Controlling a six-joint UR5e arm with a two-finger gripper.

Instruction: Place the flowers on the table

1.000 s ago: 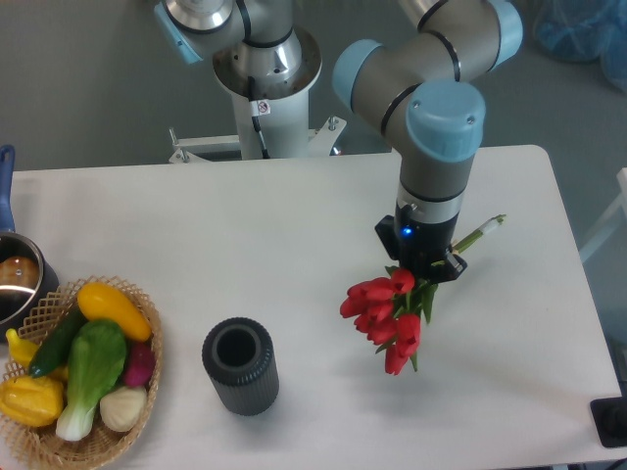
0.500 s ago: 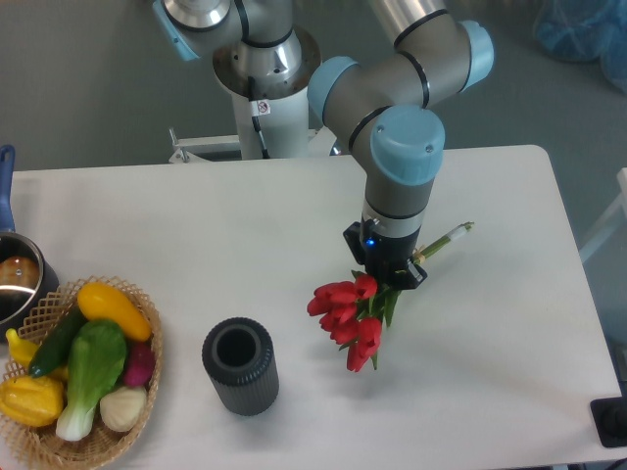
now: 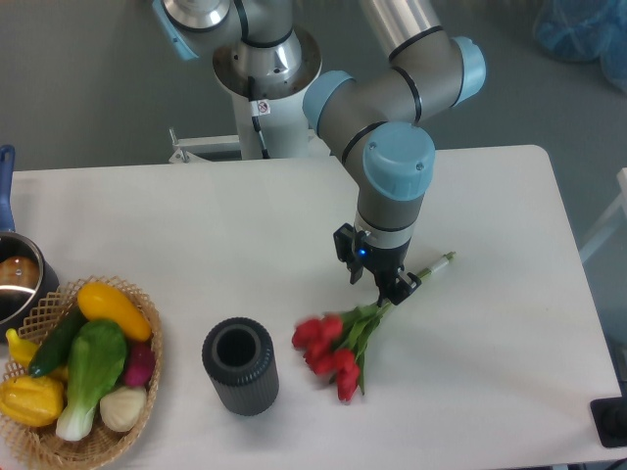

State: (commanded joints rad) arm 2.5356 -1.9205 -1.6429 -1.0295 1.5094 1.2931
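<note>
Lowered leftward, end effector [image 3: 385, 284] points down releasing flowers [image 3: 338, 343].

Grey arm [image 3: 392, 93] w/ lt-blue joint caps

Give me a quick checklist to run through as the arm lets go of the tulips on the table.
1. Flowers down on the table: ok, they lie on it.
2. Gripper around the stems: no, jaws open above them.
3. Blooms apart from the dark vase: ok, a gap shows.
4. Flowers away from the table's edges: ok.
5. Wicker basket out of the way: ok, far left.
</note>
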